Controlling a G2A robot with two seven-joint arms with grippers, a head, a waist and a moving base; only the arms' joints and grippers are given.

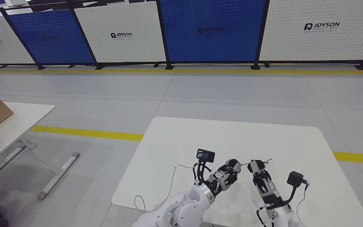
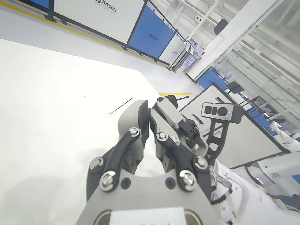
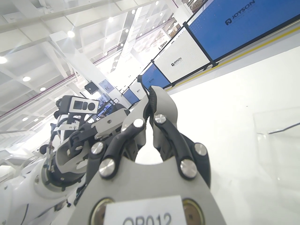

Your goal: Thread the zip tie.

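- Zip tie (image 3: 140, 79), a thin black plastic strap, sits pinched between the clenched fingers of the right gripper (image 3: 152, 90). Its small square head stands just past the fingertips, and the strap runs back down the slot between the ribbed pads.
- From the left wrist view the same zip tie (image 2: 185, 98) pokes out of the right gripper (image 2: 164, 101) as a short rod with the head at its free end. In the top view it (image 1: 266, 162) is a fine dark line off that gripper (image 1: 256, 165).
- The left gripper (image 2: 148, 108) has its fingers clenched, black pads pressed together. It is just beside the right gripper, tips nearly meeting.
- Both grippers are above the near part of the white rectangular table (image 1: 227, 136), the left gripper (image 1: 231, 165) next to the right.
- A second black zip tie (image 2: 120, 106) shows against the table top near the left fingertips. I cannot tell whether it lies flat.
- Farther out on the table, well apart from the right gripper, stands a clear plastic tray (image 3: 255, 125) with a thin dark strap showing through its wall.
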